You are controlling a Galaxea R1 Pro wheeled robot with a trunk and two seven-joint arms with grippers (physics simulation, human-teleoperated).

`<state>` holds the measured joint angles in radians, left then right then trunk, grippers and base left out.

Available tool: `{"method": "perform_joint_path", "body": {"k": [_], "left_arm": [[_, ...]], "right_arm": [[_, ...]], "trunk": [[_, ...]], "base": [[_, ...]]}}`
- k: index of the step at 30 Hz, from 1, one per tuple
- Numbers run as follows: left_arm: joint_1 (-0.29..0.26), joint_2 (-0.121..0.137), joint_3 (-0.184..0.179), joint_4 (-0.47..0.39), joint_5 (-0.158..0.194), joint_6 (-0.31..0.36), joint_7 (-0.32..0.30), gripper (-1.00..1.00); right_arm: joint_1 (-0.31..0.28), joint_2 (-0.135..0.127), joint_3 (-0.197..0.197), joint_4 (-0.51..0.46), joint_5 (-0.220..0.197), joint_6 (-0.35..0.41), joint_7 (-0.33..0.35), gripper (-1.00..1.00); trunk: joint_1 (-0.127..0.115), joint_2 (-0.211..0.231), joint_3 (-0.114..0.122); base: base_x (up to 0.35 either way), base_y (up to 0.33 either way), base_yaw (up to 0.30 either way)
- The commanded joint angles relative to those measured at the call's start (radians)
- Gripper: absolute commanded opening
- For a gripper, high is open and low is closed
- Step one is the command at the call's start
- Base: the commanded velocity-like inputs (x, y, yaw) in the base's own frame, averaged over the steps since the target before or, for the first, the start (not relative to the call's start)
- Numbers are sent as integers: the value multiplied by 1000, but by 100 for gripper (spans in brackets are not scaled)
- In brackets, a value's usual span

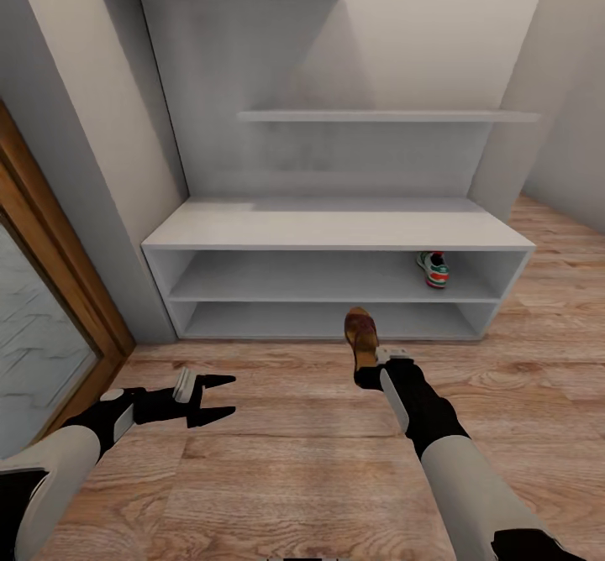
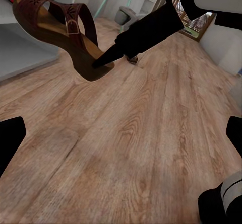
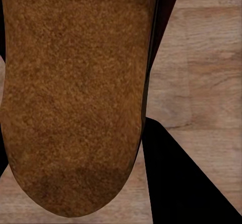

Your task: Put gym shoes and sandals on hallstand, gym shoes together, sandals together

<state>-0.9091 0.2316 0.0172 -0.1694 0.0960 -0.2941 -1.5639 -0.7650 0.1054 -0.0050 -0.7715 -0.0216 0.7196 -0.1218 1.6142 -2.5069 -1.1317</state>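
Narrow corridor, wood-plank floor (image 1: 277, 460), pale hallstand (image 1: 336, 229) against the wall. Right gripper (image 1: 366, 369) clamped on a brown sandal (image 1: 361, 336) by its heel, toe aimed at the lower shelf's front edge. One gym shoe (image 1: 434, 269) at the middle shelf's right end. Left gripper (image 1: 220, 397) spread open, empty.

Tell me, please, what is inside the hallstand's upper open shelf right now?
One gym shoe sits at the right end of the hallstand's upper open shelf; the visible remainder holds nothing else. The shelf's back corners are shadowed, so detail there is unclear.
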Motion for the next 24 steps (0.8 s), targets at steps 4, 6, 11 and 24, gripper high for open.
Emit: {"method": "perform_joint_path", "body": {"k": [4,6,11,24], "left_arm": [[-1,0,1,1,2,-8,-2,100],[-1,0,1,1,2,-8,-2,100],[-1,-1,1,1,2,-8,-2,100],[-1,-1,1,1,2,-8,-2,100]], "right_arm": [[0,0,0,-2,-6,4,-7,-100],[0,0,0,-1,-6,4,-7,-100],[0,0,0,-1,-6,4,-7,-100],[0,0,0,-1,-6,4,-7,-100]], "trunk": [[0,0,-3],[0,0,-5],[0,0,-10],[0,0,-25]], "base": [[0,0,75],[0,0,172],[0,0,195],[4,0,206]]}}
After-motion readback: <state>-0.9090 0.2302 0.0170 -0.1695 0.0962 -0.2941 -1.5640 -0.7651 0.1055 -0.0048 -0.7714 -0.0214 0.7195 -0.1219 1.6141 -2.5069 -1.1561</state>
